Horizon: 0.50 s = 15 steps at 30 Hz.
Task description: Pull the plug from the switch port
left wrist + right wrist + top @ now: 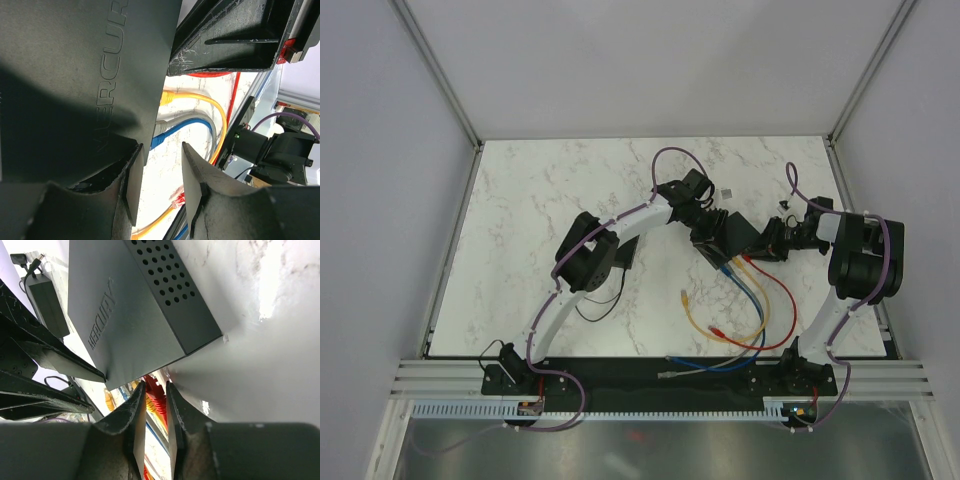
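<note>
- Apparently nothing has been pulled yet: the red plug (156, 397) sits at the socket edge of the switch (135, 315), so the extraction itself is still to do.
- The right gripper (156, 385) has its fingers nearly together. The red plug lies between the tips, and the pads press on its sides as far as the wrist view shows. I judge this a grip ready for the pull.
- The left gripper (161, 146) has its fingers (127, 190) apart, with only table and cables showing in the gap. The switch's corner lies against one fingertip, probably bracing the box.
- The switch is a flat, matte black box with sharp edges. It has embossed lettering on top and a field of round vent holes beyond the right fingertips.
- The red plug looks like glossy moulded plastic.
- Past the left fingers' gap are a blue plug (159, 141) and a yellow cable (200, 100), both with smooth round jackets.
- The table (260, 300) under the fingers is smooth, white and marble-veined.
</note>
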{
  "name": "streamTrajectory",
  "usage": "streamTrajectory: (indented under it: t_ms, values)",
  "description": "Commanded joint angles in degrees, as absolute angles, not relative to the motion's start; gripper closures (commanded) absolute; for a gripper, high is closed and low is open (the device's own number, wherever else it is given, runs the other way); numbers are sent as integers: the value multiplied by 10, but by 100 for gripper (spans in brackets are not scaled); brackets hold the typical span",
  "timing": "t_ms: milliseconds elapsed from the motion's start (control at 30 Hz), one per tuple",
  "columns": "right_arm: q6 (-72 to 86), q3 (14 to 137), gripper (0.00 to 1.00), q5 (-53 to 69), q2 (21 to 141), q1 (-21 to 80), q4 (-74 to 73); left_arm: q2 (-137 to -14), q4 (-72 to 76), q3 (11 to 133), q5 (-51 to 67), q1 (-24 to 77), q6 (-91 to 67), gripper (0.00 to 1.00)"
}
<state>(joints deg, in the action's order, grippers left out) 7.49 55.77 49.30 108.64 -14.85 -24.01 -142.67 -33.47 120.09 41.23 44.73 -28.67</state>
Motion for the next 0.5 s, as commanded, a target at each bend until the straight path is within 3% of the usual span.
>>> streamTrajectory:
  t_ms: [0,133,467]
  values:
    - [72,565,84,448,1114,-142,-226,-1448,-343,1213,406,446,-296,56]
    - [92,555,100,439,1113,-142,-226,-1454,-342,1216,411,447,-308,56]
    - [69,555,100,352,1111,-139,-277,-1474,-342,1229,422,447,-329,57]
